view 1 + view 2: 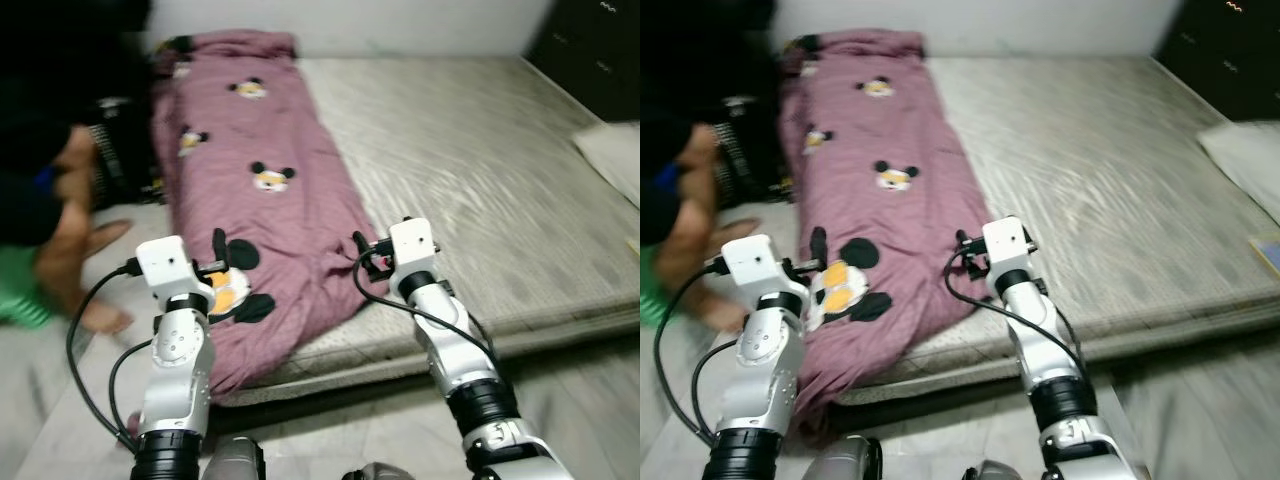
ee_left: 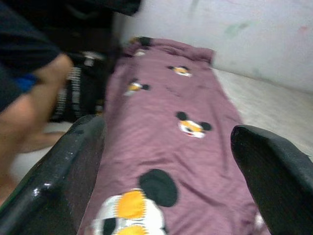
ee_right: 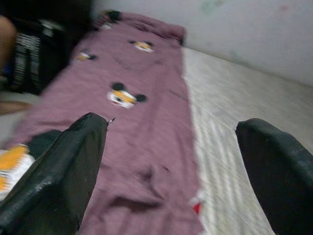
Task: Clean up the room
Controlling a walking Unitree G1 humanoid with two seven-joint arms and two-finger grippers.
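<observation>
Home bedroom: low mattress [image 1: 480,190], mauve cartoon-mouse blanket [image 1: 255,200], white pillow [image 1: 612,155].

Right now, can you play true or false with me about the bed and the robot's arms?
1. The purple blanket has cartoon mouse faces on it. True.
2. The blanket covers the whole mattress. False: it lies in a long strip along the robot's left side of the mattress, and the rest shows bare grey.
3. Both tools are open. True: the left tool and the right tool each have their fingers spread wide, with nothing between them.
4. The right tool is holding a pillow. False: it holds nothing; a white pillow lies far off at the right edge of the bed.
5. A person's legs are beside the bed, on the robot's left. True.
</observation>
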